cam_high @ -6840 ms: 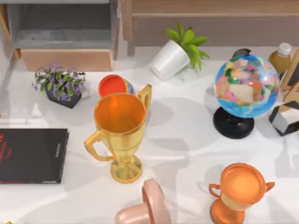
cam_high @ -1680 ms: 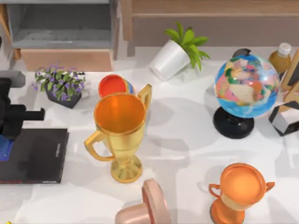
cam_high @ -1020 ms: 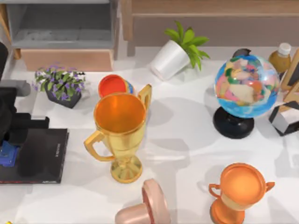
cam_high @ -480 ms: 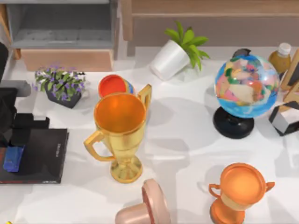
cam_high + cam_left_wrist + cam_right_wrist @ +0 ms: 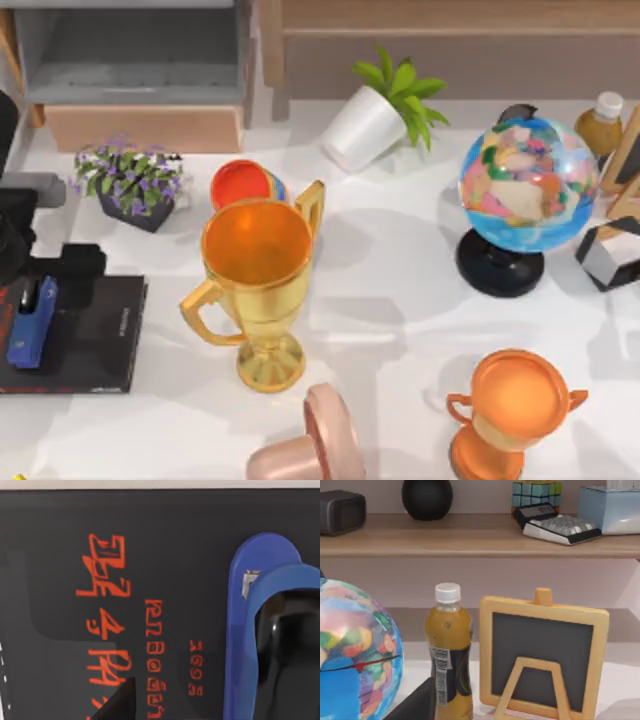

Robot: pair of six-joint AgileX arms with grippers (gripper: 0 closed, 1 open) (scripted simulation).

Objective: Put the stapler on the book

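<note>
On the table [image 5: 400, 290], stapler [image 5: 32, 322] lies on book [image 5: 90, 340]; red lettering [image 5: 110, 630] up close.

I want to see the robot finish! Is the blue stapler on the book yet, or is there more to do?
Nearly finished. Done: the stapler lies flat on the book, at the table's left side. In hand: the left gripper sits just above the stapler, open and holding nothing. Left: only moving that arm away. The right arm waits near the globe.
</note>
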